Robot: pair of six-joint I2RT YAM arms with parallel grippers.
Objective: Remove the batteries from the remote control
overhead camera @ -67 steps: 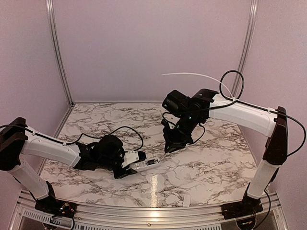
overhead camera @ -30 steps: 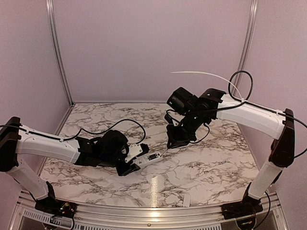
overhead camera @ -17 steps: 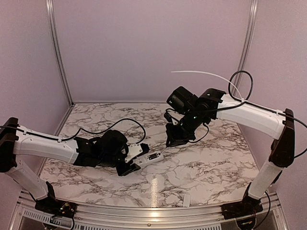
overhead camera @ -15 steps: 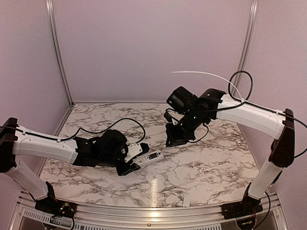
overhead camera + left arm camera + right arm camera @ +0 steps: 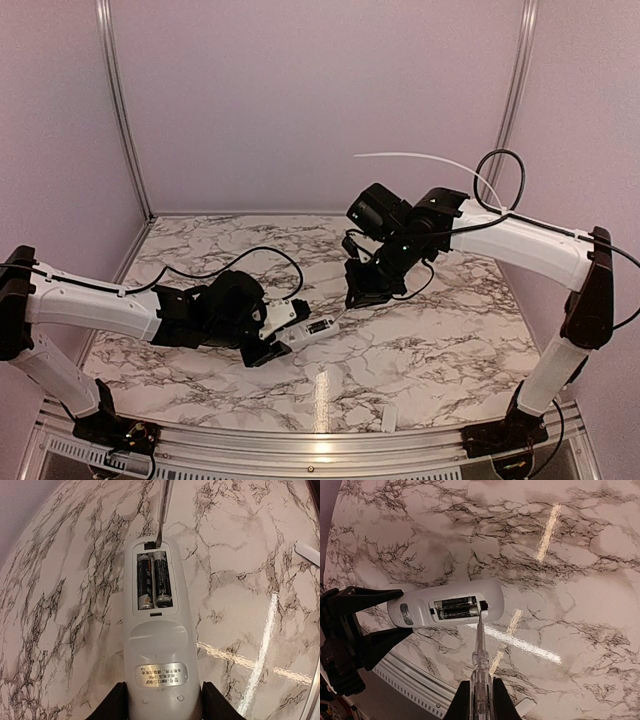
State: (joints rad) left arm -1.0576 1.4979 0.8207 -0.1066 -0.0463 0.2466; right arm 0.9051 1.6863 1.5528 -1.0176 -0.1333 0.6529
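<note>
The white remote control lies back-up in my left gripper, whose jaws are shut on its sides near the label end. Its compartment is open and holds two dark batteries side by side, which also show in the right wrist view. My right gripper is shut on a clear thin stick. The stick's tip sits at the compartment's end notch, beside the battery ends. In the top view the remote juts from the left gripper, with the right gripper just up and to its right.
A small flat white plastic piece lies near the table's front edge, also visible in the left wrist view. The metal rail runs along the front. Black cables loop over the marble table behind both arms.
The left gripper carried the remote slightly right and up toward the stick. The right gripper rose slightly, then held, its stick tip now at the compartment's end.
</note>
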